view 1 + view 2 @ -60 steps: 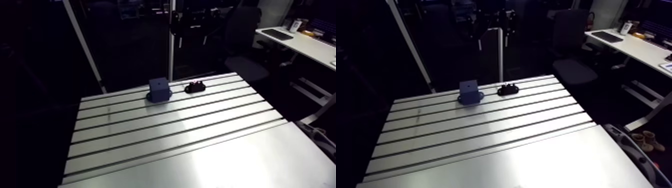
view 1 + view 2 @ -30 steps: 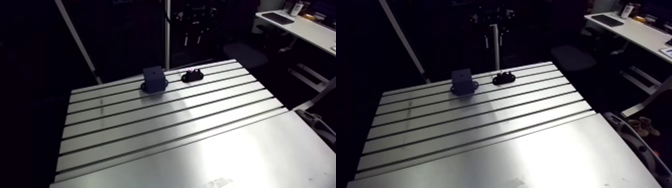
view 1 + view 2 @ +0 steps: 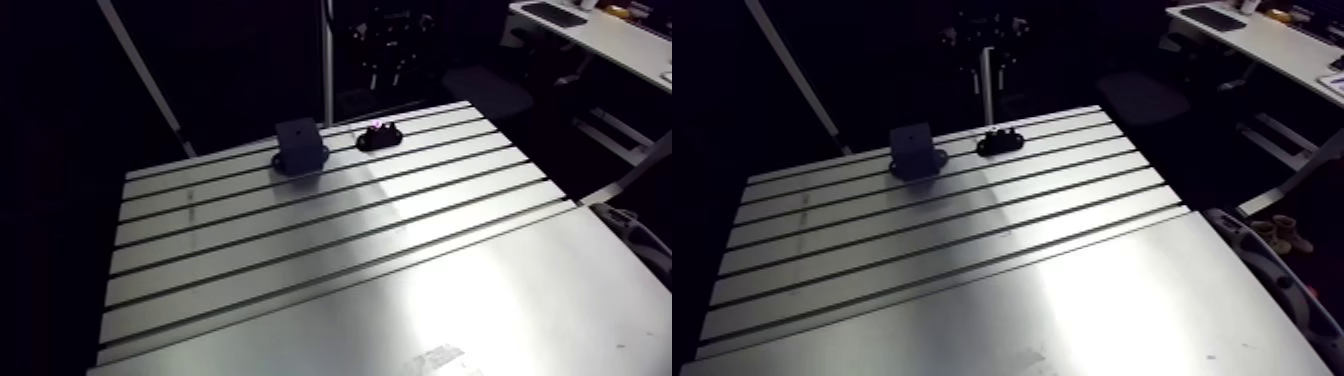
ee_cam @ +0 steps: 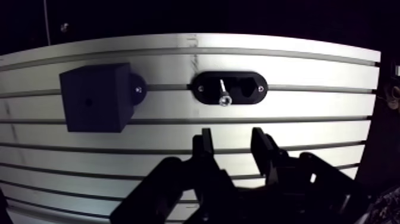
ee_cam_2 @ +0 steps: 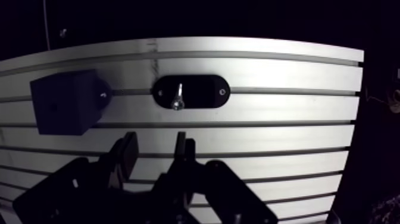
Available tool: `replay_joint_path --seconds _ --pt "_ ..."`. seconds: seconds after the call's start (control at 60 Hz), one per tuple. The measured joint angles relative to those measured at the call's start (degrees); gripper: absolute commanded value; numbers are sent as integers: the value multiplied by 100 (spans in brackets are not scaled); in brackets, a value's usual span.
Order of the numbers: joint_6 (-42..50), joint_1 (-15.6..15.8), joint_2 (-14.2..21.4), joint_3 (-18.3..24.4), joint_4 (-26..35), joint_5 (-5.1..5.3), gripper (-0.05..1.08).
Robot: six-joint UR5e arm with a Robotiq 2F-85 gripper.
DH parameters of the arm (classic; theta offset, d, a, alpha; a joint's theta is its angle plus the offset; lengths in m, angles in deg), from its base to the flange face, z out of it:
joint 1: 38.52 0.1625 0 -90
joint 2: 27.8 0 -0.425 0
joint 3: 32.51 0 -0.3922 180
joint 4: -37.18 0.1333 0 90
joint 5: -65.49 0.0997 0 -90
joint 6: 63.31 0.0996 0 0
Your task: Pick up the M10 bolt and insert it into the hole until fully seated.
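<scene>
In the wrist view the M10 bolt (image 4: 223,94) stands shiny in a black oval holder (image 4: 238,76) on the slotted table (image 4: 309,77). Beside the holder sits a dark blue block (image 4: 95,98) with a small hole in its face. My gripper (image 4: 233,143) hovers short of the holder, in line with the bolt. Its two dark fingers (image 4: 205,143) stand apart with nothing between them. In the arm view the block (image 3: 300,145) and the holder (image 3: 378,137) sit at the table's far end; the gripper shows dark above the far edge.
Long grooves run across the aluminium table (image 3: 330,230). A smooth plate (image 3: 450,310) covers its near part. The table's far edge lies just behind the block and holder.
The whole arm view has shifted, so the camera has moved. The block and the holder stay where they were on the table.
</scene>
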Motion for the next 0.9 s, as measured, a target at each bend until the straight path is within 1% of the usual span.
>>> replay_joint_path --seconds 0.9 --pt "-76 -93 -418 -27 -253 3 53"
